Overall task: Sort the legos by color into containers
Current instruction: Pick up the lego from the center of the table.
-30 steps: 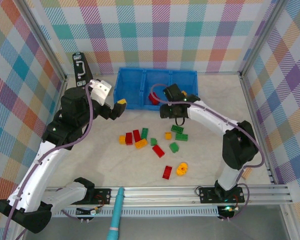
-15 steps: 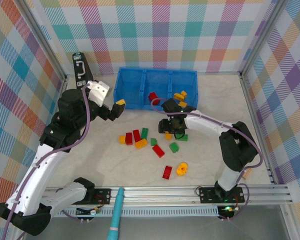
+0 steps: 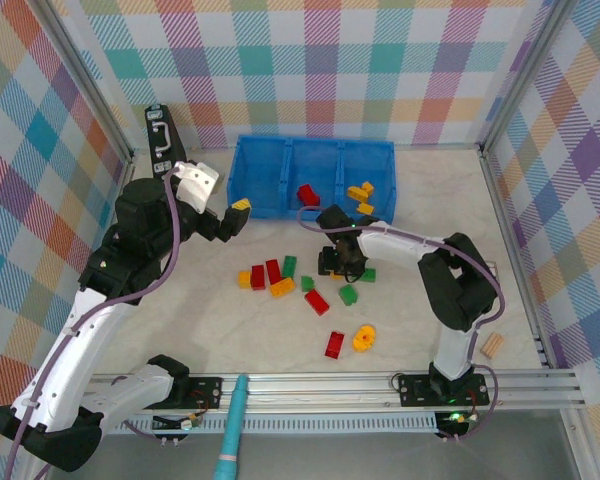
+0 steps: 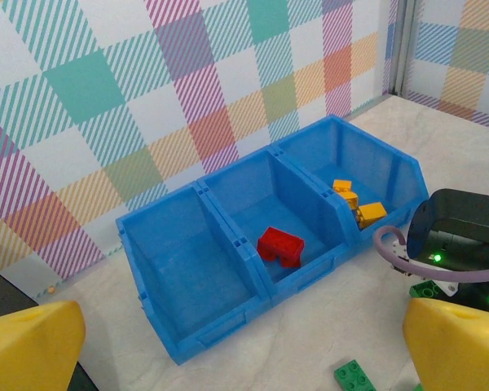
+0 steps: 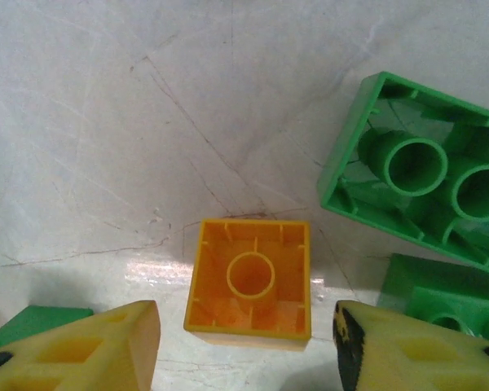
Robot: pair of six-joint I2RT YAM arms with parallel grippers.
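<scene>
The blue tray of containers (image 3: 312, 145) stands at the back. Its middle compartment holds a red lego (image 3: 307, 194), its right one orange legos (image 3: 360, 192), and its left one is bare. The left wrist view shows the tray (image 4: 197, 189) and red lego (image 4: 280, 245). My right gripper (image 3: 342, 268) is down at the table, open. Its fingers straddle an upturned orange square lego (image 5: 250, 277) with a gap on each side. My left gripper (image 3: 230, 213) hangs open and holds nothing, left of the tray.
Loose legos lie mid-table: red (image 3: 273, 271), orange (image 3: 282, 288), green (image 3: 348, 294), another red (image 3: 334, 344) and an orange gear (image 3: 363, 338). Green legos (image 5: 424, 187) crowd the right gripper's right side. A black case (image 3: 161, 135) stands back left, a wooden block (image 3: 493, 346) front right.
My right gripper has moved away from the tray, leaving the red lego in its middle compartment, and come down toward me over the orange square lego. The left arm has scarcely moved.
</scene>
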